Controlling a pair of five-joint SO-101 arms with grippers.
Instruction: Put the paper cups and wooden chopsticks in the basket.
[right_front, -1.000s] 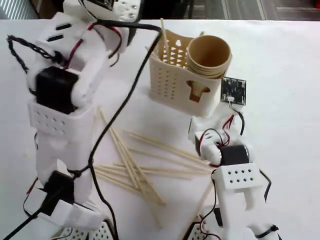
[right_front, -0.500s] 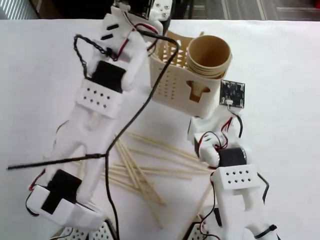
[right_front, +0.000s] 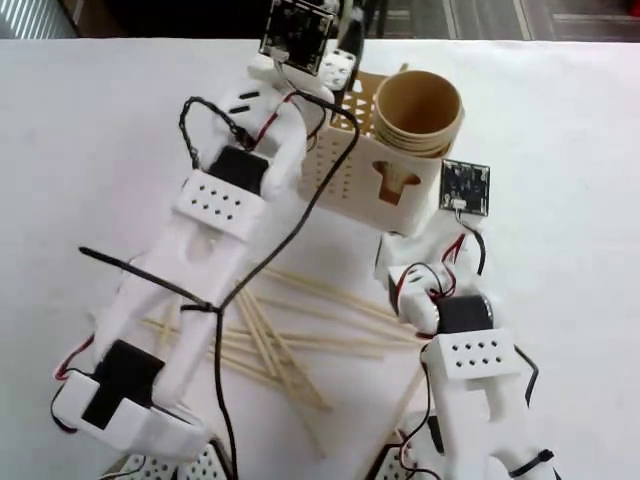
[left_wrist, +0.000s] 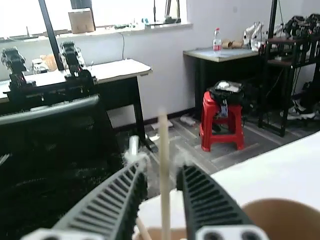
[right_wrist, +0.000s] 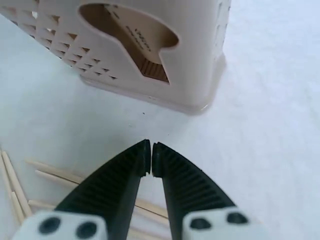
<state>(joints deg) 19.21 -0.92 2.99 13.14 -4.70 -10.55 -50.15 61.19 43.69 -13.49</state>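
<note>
left gripper (left_wrist: 161, 170) stood parted around an upright wooden chopstick (left_wrist: 163, 140); right gripper (right_wrist: 151, 159) clenched empty near the basket (right_wrist: 200, 60) holding paper cups (right_front: 418, 110)

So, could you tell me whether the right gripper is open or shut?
Shut: the right gripper has its black tips touching, with nothing held between them.

The left arm (right_front: 200, 250) slants across the left half of the table (right_front: 580, 250), ending over the far corner of the basket (right_front: 360, 185). Stacked paper cups (right_front: 418, 110) fill the basket's right end; loose chopsticks (right_front: 300, 340) litter the middle, and bare surface lies to the right.
</note>
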